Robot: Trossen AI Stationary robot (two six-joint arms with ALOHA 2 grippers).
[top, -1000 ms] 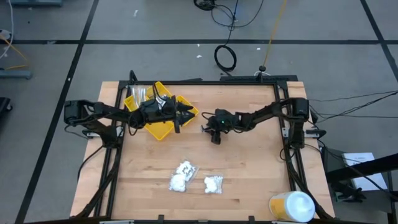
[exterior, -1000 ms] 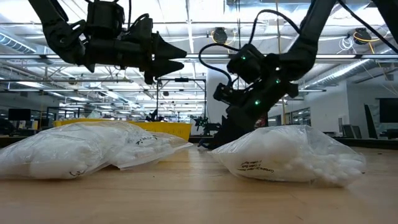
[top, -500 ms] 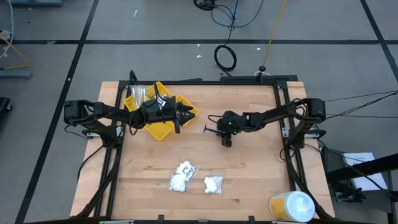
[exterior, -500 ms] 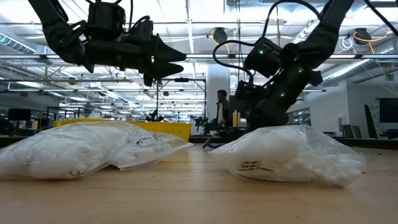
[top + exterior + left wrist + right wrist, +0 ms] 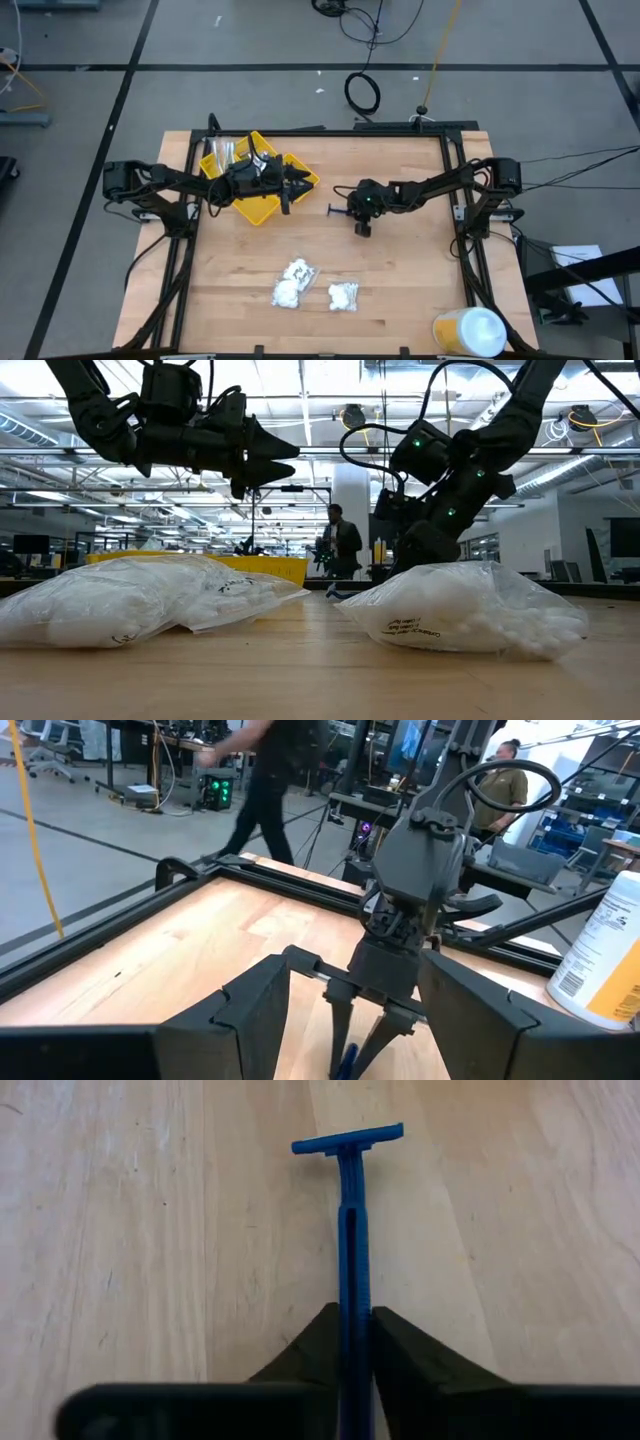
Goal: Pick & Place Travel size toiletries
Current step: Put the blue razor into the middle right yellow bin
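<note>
Right now the right tool is pinching a blue razor by its handle, fingers pressed against it on both sides, the T-shaped head pointing out over the bare wood. From above, that right tool sits near the middle of the table, the razor sticking out toward the left arm. The left tool hangs over the yellow tray at the table's back left, its fingers spread apart. Toward the front of the table lie three small clear bags of white fluffy lumps, well apart from both tools. A large white-and-yellow container stands at the front right corner. Beyond the table, a person shows in the room.
</note>
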